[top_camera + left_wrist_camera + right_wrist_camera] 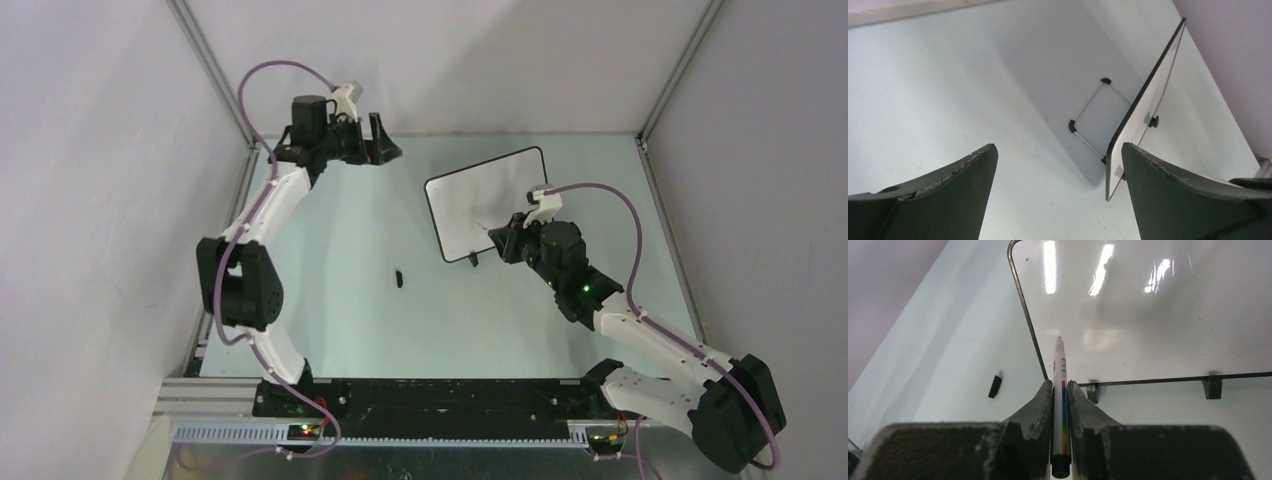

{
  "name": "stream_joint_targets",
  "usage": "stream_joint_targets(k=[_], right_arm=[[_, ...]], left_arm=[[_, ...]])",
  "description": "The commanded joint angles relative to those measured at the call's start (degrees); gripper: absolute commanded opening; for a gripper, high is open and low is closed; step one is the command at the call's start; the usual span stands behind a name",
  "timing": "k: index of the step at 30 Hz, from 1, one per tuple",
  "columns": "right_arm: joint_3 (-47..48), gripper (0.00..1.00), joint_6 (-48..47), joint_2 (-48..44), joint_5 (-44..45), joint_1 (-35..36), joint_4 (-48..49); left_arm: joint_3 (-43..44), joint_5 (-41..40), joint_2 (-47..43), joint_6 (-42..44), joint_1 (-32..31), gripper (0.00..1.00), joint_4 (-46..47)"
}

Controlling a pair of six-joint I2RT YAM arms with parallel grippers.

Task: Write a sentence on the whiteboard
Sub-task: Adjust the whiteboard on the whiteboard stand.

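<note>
The whiteboard (480,195) stands tilted at the back centre-right of the table, white with a thin black frame. Its glossy face (1148,315) carries only light reflections; the sentence is not in view. My right gripper (1060,384) is shut on a white marker (1060,362) with a rainbow stripe. The marker's tip points at the board's lower left corner; I cannot tell whether it touches. In the top view the right gripper (500,238) sits at the board's near edge. My left gripper (388,140) is open and empty, raised left of the board, and the left gripper (1058,145) sees the whiteboard (1140,117) edge-on.
A small black cap (399,278) lies on the table in front of the board, and the cap (994,386) also shows left of the marker. Two black feet (1214,386) and a wire stand (1096,116) prop the board. Walls close the table's back and sides.
</note>
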Motion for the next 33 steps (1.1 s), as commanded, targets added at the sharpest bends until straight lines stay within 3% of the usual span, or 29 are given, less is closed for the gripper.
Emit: stream_joint_targets(k=[1, 5, 10, 15, 19, 22, 26, 27, 30, 33], right_arm=[[-0.42, 0.00, 0.09, -1.56, 1.27, -0.22, 2.46], [-0.58, 0.00, 0.00, -1.39, 0.97, -0.21, 2.72], [-0.58, 0.00, -0.08, -2.02, 1.36, -0.25, 2.36], [-0.59, 0.00, -0.28, -2.52, 2.35, -0.18, 1.84], [-0.59, 0.00, 0.09, -2.66, 2.57, -0.36, 1.68], [-0.77, 0.00, 0.27, -2.32, 2.50, -0.39, 1.90], [-1.34, 0.00, 0.73, -1.30, 2.33, -0.43, 3.13], [-1.39, 0.00, 0.68, -1.11, 2.31, -0.42, 3.43], [-1.43, 0.00, 0.54, -0.51, 2.25, -0.40, 3.40], [-1.51, 0.00, 0.27, -0.68, 3.01, -0.33, 3.00]], left_arm=[[1.13, -12.00, -7.59, 2.64, -0.19, 0.99, -3.89], [-0.43, -15.07, -7.97, -0.46, -0.20, 0.99, -1.84], [-3.74, -9.56, -5.25, -6.92, -0.31, 0.99, 10.20], [-0.75, -8.40, 0.46, -11.14, -0.84, 0.99, 13.70], [-11.17, -13.24, -6.25, -9.05, -2.00, 0.99, 21.85], [-14.57, -16.09, -11.44, -6.56, -2.11, 0.99, 21.95], [-19.85, -30.26, -15.23, -10.33, -1.27, 1.00, 25.85], [-23.25, -30.01, -15.51, -11.01, -0.87, 0.99, 29.72], [-26.39, -18.96, -13.74, -13.53, 2.36, 0.99, 38.13], [-21.35, -12.04, -9.10, -11.96, 2.35, 0.99, 34.02]])
